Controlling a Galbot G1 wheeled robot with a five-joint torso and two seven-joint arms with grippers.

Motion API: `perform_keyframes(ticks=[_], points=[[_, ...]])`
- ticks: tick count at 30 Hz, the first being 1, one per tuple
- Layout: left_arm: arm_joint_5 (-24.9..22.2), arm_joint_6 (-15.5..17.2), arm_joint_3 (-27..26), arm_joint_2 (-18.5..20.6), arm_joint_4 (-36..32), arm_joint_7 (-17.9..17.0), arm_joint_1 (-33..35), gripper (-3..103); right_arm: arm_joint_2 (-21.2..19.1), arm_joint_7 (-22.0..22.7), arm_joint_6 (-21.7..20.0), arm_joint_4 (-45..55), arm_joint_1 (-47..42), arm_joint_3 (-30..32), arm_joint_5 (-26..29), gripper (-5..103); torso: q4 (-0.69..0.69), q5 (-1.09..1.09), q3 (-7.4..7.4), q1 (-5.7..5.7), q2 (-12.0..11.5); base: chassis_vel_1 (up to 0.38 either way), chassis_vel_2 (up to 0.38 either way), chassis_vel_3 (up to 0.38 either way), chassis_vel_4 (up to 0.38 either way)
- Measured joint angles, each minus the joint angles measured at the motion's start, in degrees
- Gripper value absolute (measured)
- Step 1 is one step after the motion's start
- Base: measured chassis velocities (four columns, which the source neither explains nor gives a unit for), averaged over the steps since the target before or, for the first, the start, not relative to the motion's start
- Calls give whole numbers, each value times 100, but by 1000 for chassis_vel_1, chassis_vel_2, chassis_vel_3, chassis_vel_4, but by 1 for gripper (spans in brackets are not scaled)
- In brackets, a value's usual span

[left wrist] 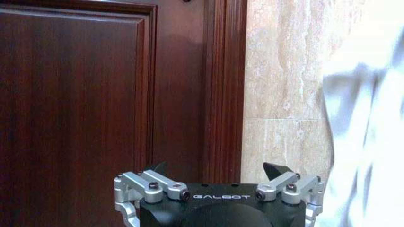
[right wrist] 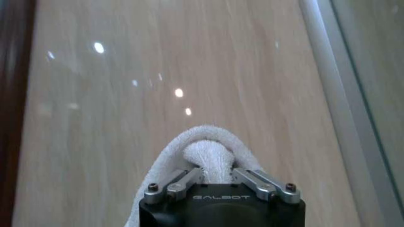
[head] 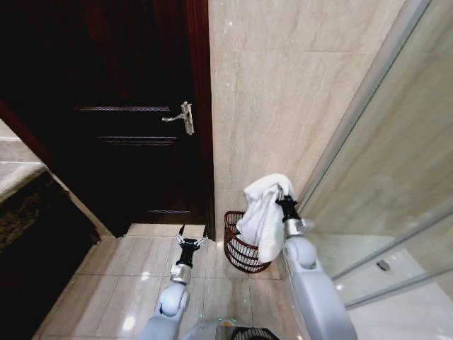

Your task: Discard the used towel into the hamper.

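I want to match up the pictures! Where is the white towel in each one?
Head view: the towel hangs from the right end effector, just above the hamper.
Left wrist view: the towel is the white cloth along one edge, beside the tiled wall.
Right wrist view: the towel bulges between the closed fingers of the right end effector.
Shared landmark: the beige tiled wall.

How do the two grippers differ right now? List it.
The right gripper is shut on the white towel; the left gripper is open and holds nothing. The right gripper is raised above the hamper, with the towel hanging down over its rim; the left gripper sits lower, in front of the dark door. Both point forward toward the wall.
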Motion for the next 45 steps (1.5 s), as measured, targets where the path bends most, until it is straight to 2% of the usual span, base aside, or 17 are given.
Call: perform_keyframes(ticks=[5, 11, 21, 29, 37, 45], points=[[1, -8, -11, 30, -10, 1, 2, 100, -153, 214, -282, 437, 244, -122, 127, 8, 0, 1, 0, 0, 0, 0, 0, 0, 0], [-24, -41, -34, 59, -10, 1, 38, 100, -58, 147, -245, 111, 237, -95, 117, 8, 1, 4, 0, 0, 0, 0, 0, 0, 0], [-45, -60, 11, 46, 109, 3, -31, 100, 430, -310, 310, -1093, -128, 34, -63, 8, 0, 4, 0, 0, 0, 0, 0, 0, 0], [-15, -52, 51, 9, 169, 10, -56, 100, 551, -394, 471, -1345, -291, 32, -113, 8, 0, 4, 1, 0, 0, 0, 0, 0, 0], [-3, -15, 65, 7, 162, 17, -108, 100, 295, -219, 305, -745, -90, 24, -48, 8, 0, 2, 0, 0, 0, 0, 0, 0, 0], [-74, -46, 42, 54, 157, 68, -72, 100, -73, 183, -146, -257, 429, -71, 234, 8, 0, 3, 0, 0, 0, 0, 0, 0, 0]])
